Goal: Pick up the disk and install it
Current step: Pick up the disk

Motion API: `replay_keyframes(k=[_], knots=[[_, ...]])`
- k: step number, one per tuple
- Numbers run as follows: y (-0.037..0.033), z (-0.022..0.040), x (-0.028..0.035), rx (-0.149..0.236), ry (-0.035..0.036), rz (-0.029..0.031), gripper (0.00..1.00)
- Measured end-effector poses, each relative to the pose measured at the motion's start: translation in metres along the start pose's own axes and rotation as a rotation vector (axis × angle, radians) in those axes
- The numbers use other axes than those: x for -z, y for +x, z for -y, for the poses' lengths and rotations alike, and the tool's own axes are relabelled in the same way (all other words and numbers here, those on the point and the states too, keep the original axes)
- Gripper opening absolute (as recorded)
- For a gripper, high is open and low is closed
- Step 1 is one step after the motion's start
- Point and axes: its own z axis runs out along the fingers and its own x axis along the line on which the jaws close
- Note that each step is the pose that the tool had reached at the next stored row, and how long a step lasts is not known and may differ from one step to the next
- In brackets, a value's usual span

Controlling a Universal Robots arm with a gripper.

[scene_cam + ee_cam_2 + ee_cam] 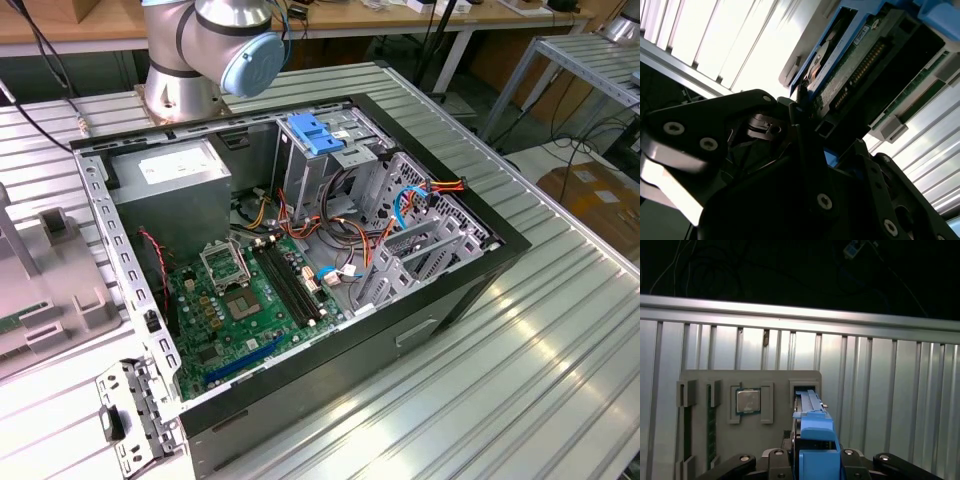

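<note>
One robot arm (215, 50), its base at the upper left of the exterior view, is at the pick-up step; nothing has been installed yet. In the first wrist view the disk (812, 415) stands on edge in a slot of a grey tray (772, 440) on the ribbed metal table (890, 390), near a processor chip (747, 401). The gripper (815, 462) straddles its blue rail and appears clamped on the disk, though the close, dark angle leaves that unsure. The second wrist view adds the disk's green circuit board (850, 65) and its row of connector pins, seen nearly edge-on. The exterior view gives the destination, an open computer case (330, 385) in the centre of the frame, with the tray at the exterior view's left edge, well apart. By my judgement, the next move calls for a straight lift along the slot, so the rails do not bind.
</note>
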Motion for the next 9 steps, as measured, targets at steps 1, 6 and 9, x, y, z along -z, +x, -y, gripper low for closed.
replay_keyframes(k=[1,6,9], knots=[[0.0000,0.0000,0.0007,0.000,0.0002,0.0000,0.37],[-0.0002,-0.0001,0.0032,0.000,0.0001,0.0000,0.37],[-0.0002,-0.0001,0.0046,0.000,0.0002,0.0000,0.37]])
